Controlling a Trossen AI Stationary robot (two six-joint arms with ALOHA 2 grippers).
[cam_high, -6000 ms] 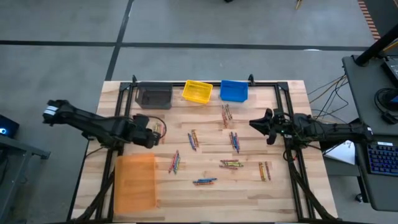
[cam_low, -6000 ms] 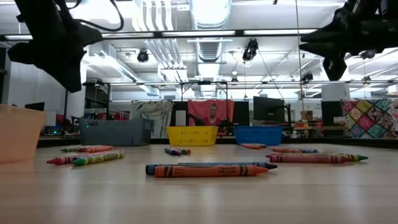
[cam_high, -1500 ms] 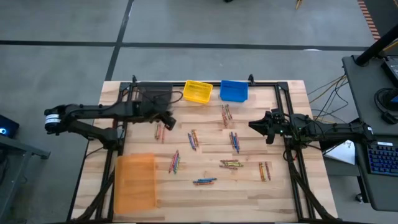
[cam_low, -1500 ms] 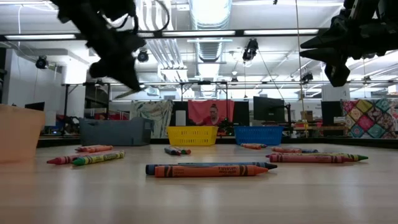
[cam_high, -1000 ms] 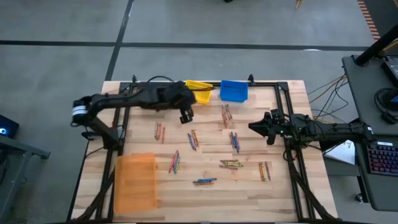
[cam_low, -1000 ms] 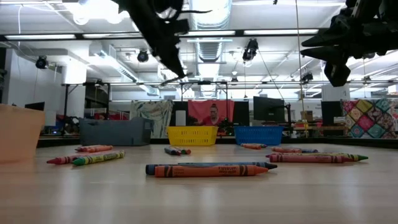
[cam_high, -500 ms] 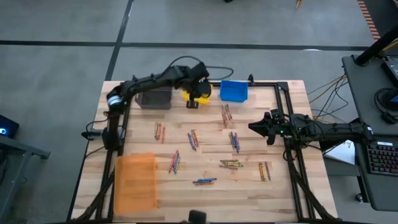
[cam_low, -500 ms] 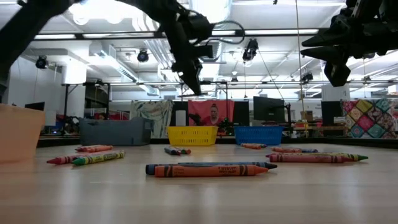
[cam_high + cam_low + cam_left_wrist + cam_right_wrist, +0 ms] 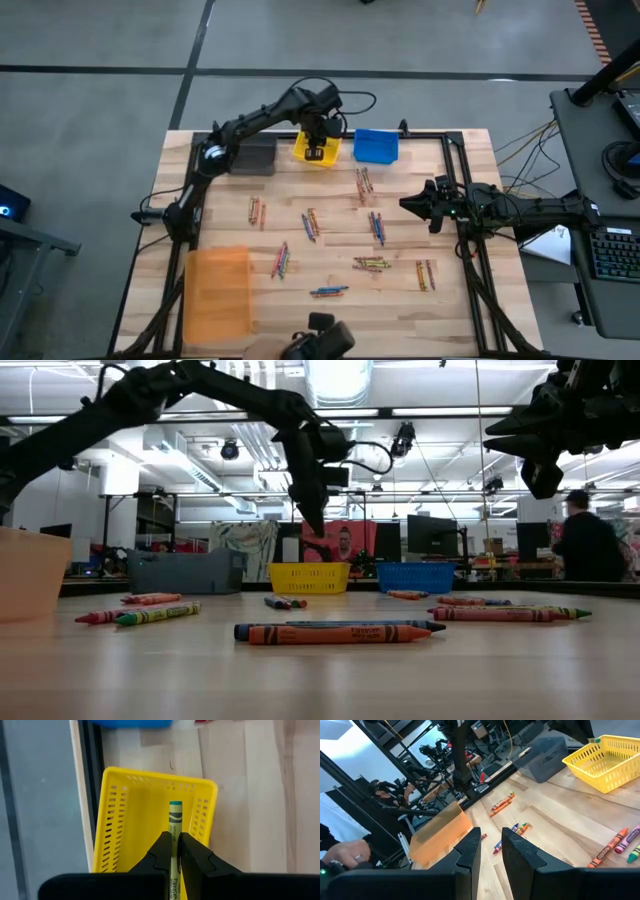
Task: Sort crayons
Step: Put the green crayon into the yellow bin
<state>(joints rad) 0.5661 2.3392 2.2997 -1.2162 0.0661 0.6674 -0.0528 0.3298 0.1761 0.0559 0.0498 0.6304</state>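
- In the low view, the nearest crayons (image 9: 335,631) lie flat at the front of the counter (image 9: 400,310), an orange one alongside a blue one; their far ends blur together.
- Loose crayons lie in small clusters across the middle of the counter; single colours are hard to separate from above.
- An orange bin (image 9: 217,293) sits at the counter's front left corner, cut off by the picture's edge in the low view.
- The right gripper (image 9: 488,845) hangs above the right side of the counter, its fingers a narrow gap apart with nothing between them.
- The left gripper (image 9: 174,847) is reached out above the yellow bin (image 9: 128,820) at the far edge, clamped tight on a yellow-green crayon (image 9: 175,822) that points down into the bin; the crayon's upper part is held between the fingers.
- A grey bin (image 9: 254,157) and a blue bin (image 9: 376,146) flank the yellow one.
- The counter is pale wood planks with a dark frame.
- Beyond it, a workshop hall with ceiling lights and ducts; a person (image 9: 588,545) stands at the right, seen from behind.
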